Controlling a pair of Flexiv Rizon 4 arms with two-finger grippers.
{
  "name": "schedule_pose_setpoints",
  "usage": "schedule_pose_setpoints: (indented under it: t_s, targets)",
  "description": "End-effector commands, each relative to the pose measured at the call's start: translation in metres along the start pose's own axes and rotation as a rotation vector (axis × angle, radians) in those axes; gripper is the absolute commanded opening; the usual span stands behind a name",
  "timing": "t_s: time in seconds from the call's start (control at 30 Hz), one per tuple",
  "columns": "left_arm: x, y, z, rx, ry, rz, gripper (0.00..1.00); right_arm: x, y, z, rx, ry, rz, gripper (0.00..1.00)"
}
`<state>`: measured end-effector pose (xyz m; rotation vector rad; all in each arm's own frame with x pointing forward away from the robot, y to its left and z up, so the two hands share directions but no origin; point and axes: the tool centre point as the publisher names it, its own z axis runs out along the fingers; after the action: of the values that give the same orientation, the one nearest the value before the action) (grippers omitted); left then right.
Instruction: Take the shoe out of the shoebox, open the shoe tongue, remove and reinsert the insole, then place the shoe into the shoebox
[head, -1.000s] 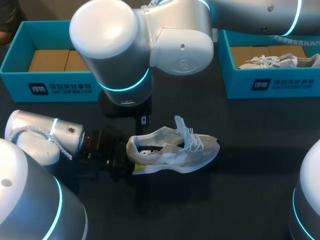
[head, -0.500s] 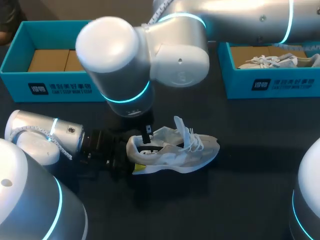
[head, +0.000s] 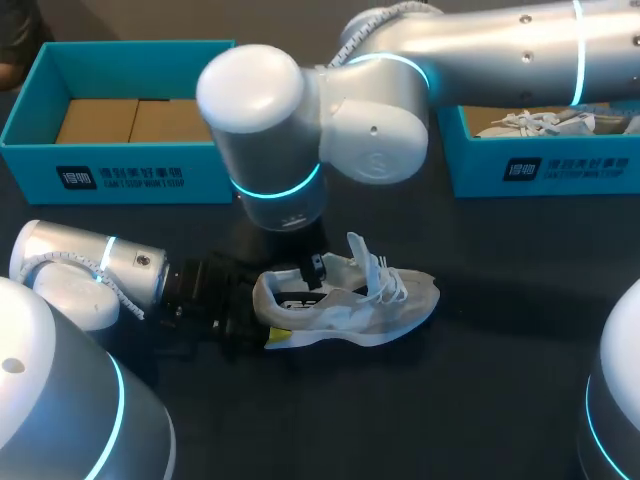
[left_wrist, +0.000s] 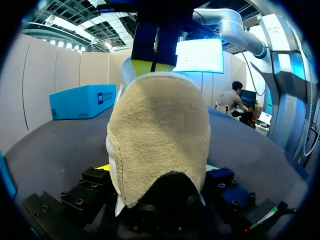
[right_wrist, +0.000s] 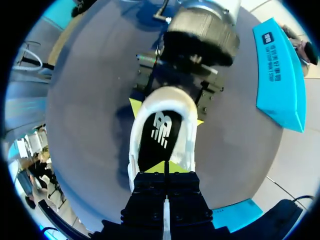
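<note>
Alignment check

Head view: shoe (head: 350, 305) lies on table (head: 500, 400), long axis left-right, heel clamped in left gripper (head: 268, 312); right gripper (head: 316, 268) is nearer the opening.
Left wrist view: heel sits between fingers.
Right wrist view: tips together, directly above insole (right_wrist: 159, 135).

A white shoe (head: 345, 300) has a soft cloth upper with smoother, faintly shiny panels and cloth laces. Seen close in the left wrist view, its heel is tan and napped like suede, with a darker patch low down. The insole (right_wrist: 159, 137) inside is smooth, matt black. The table (head: 500, 350) is dark, matt and even. The left box (head: 120, 170) and right box (head: 540, 170) are smooth blue card, the left one lined with dull brown cardboard. The right arm (head: 300, 110) and left arm (head: 80, 270) wear glossy white shells. The right gripper (right_wrist: 165, 167) has a matt black body with bright yellow tips.
</note>
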<state>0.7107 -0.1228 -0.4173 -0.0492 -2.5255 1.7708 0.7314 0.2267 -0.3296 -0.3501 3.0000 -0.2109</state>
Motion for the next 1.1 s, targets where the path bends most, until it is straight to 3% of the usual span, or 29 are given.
schedule_pose_setpoints:
  t_s: [0.03, 0.4, 0.8, 1.1]
  targets:
    - [0.001, 0.001, 0.001, -0.002, 0.000, 0.000, 0.00, -0.002, -0.008, 0.016, -0.037, 0.019, -0.013, 0.00]
    - [0.001, 0.001, 0.001, -0.002, 0.000, 0.000, 0.00, -0.002, -0.007, 0.039, -0.069, 0.066, -0.001, 0.00]
    - [0.001, 0.001, 0.001, -0.002, 0.000, 0.000, 0.00, 0.023, -0.005, 0.039, -0.061, 0.106, 0.043, 0.00]
    - [0.001, 0.001, 0.001, -0.002, 0.000, 0.000, 0.00, 0.012, -0.013, 0.044, -0.062, 0.067, 0.087, 0.00]
